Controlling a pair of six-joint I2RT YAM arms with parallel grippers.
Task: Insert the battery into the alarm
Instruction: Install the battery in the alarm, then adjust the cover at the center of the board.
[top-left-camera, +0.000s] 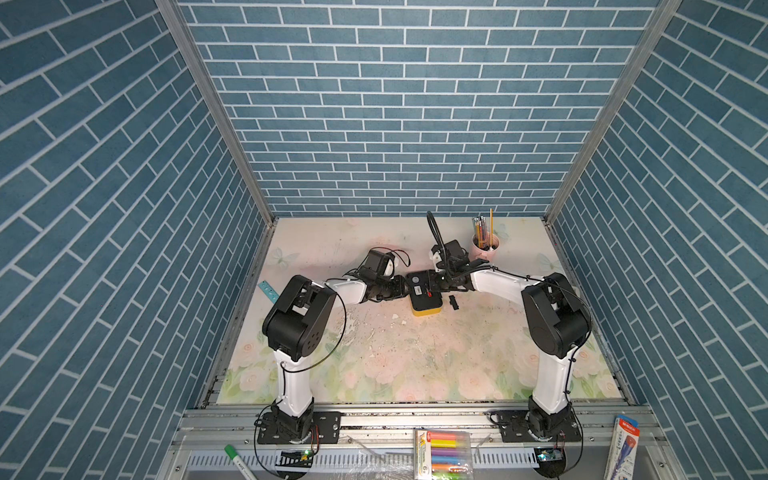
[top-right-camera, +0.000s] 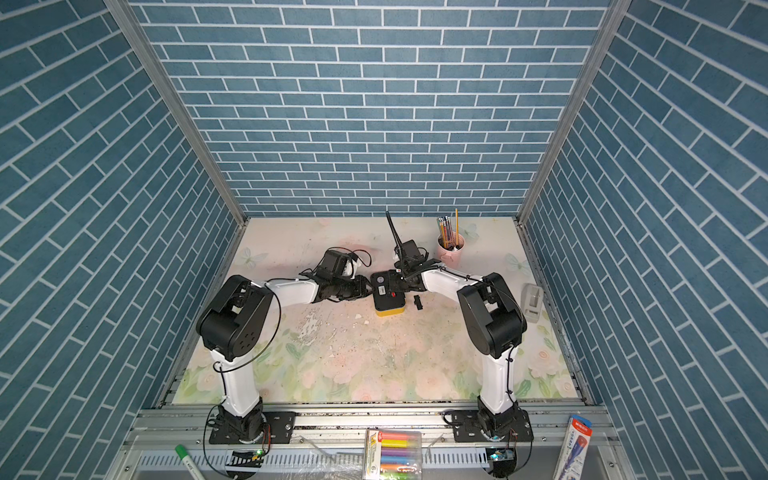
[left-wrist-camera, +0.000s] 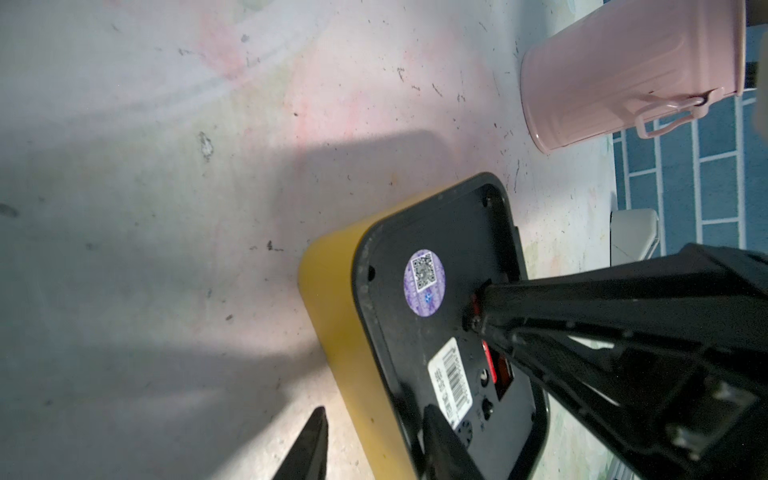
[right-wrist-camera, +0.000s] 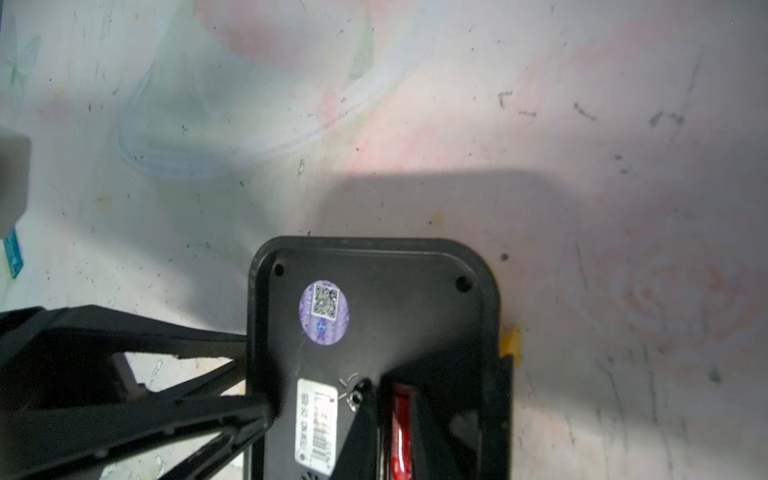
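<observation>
Seating the battery (right-wrist-camera: 401, 432) is the step, I judge: it lies in the slot of the alarm (right-wrist-camera: 407, 299), which rests face down, black back up. My right pincer (right-wrist-camera: 397, 395) straddles the battery, a finger close on either side, but I cannot tell whether they clamp it or stand loose. My left pincer (left-wrist-camera: 376, 424) loosely straddles the alarm's rim, one finger inside the back, one outside the yellow wall. Best to press down level, in line with the slot, and brace firmly so the alarm cannot slide.
</observation>
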